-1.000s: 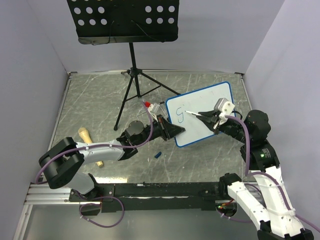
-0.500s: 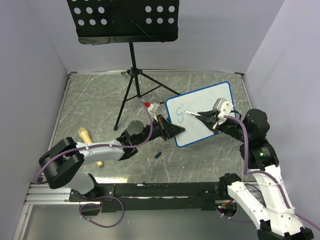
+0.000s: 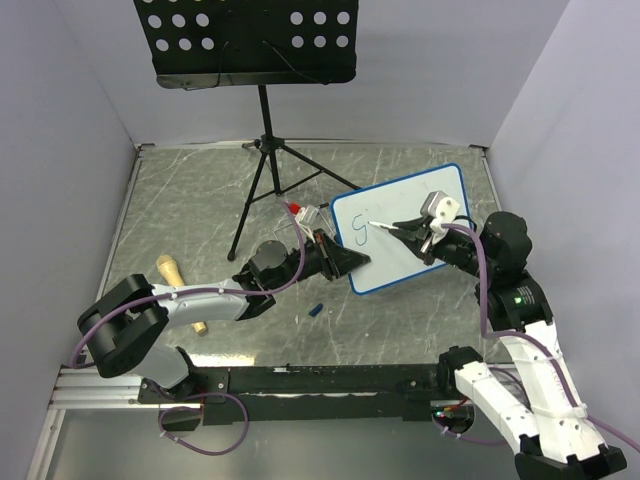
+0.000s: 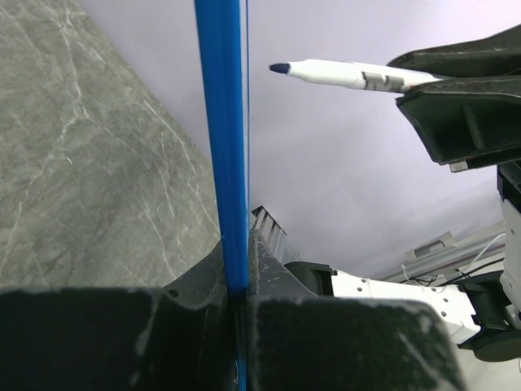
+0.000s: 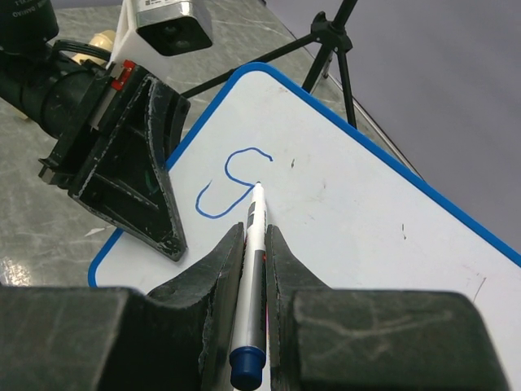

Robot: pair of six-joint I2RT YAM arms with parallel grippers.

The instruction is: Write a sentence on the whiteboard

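Now left gripper (image 3: 347,262) is clenched on the whiteboard (image 3: 425,205) at its left frame edge, propping it tilted over the right-centre table (image 3: 190,200), likely to steady it for writing. Right gripper (image 3: 414,229) clamps the marker (image 5: 257,205), tip just beside the lone blue S (image 5: 234,179); the left wrist view shows a slight gap. Versus a second ago: right wrist swung up-left, tip barely moved, no new stroke.

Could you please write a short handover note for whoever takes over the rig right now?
Left gripper: shut on the blue frame of the whiteboard, steadying it.
Right gripper: shut on the marker, whose tip looks just off the board beside the S.
Done: that one blue S, near the board's left end.
Left: all the rest of the sentence.
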